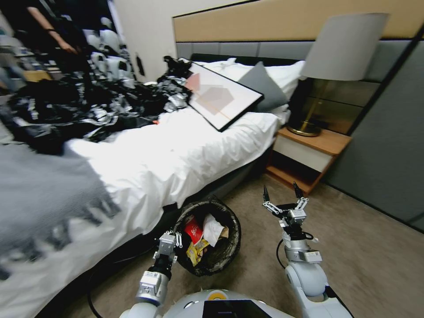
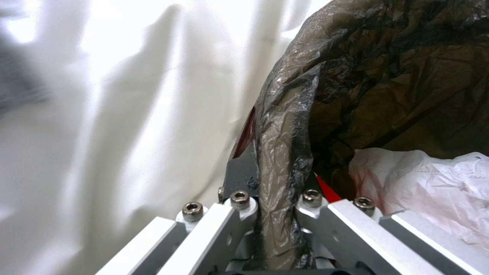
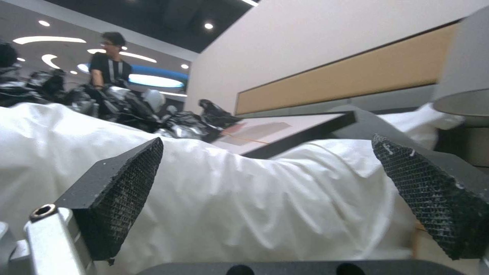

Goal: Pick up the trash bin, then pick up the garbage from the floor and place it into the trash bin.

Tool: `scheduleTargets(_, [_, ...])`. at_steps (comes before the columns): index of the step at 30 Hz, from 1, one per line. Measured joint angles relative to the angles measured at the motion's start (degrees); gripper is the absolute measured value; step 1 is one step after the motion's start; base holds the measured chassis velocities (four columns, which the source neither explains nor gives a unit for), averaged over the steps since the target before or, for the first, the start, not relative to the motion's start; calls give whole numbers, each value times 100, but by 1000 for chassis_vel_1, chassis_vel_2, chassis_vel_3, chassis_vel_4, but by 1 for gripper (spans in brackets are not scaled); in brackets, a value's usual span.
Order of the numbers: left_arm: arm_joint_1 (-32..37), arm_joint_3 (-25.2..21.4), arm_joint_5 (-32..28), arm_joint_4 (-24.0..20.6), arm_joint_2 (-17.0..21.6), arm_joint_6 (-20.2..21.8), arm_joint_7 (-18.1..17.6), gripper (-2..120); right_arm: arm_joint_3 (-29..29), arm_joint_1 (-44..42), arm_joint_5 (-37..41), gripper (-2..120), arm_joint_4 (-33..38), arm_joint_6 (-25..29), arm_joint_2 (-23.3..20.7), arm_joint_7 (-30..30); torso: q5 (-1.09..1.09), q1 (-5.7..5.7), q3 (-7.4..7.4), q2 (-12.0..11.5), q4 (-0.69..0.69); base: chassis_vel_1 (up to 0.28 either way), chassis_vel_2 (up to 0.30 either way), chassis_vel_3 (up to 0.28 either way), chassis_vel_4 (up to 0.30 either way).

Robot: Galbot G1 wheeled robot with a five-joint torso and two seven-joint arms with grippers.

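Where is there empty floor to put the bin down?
Bare carpet lies right of the right claw, out to the grey wall. A smaller patch sits between the bin and nightstand. It's crowded left of the bin, where the left claw grips its rim beside the bed.

**Bedroom with bed, nightstand and lamp**

A bed (image 1: 176,150) with white sheets stands on beige carpet (image 1: 375,256). A grey blanket (image 1: 39,194) lies at its near end, black bags (image 1: 88,106) are piled farther up, and a framed picture (image 1: 223,97) leans by the pillows (image 1: 265,79). Behind is a tan and grey headboard (image 1: 282,26). Beside the bed, a wooden nightstand (image 1: 309,154) bears a grey-shaded lamp (image 1: 340,48). A grey wall panel (image 1: 388,145) stands to the right.
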Motion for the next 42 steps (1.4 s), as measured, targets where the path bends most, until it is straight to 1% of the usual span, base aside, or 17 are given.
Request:
scheduleTargets(8, [16, 53, 31, 9, 4, 2, 6, 1, 4, -65, -16, 100, 90, -9, -30, -33, 1, 0, 0, 0, -2, 122, 113, 135, 127])
scheduleTargets(17, [35, 73, 82, 9, 14, 2, 17, 1, -25, -167, -69, 100, 215, 13, -11, -64, 0, 0, 0, 0, 0, 133, 133, 123, 126])
scheduleTargets(29, [69, 105, 143, 8, 30, -4, 25, 1, -52, -60, -90, 100, 252, 1, -77, -122, 0, 0, 0, 0, -1, 123, 121, 139, 114])
scheduleTargets(42, [61, 87, 155, 16, 8, -6, 49, 1, -149, -45, -158, 100, 264, -1, -41, -154, 1, 0, 0, 0, -1, 130, 125, 116, 129])
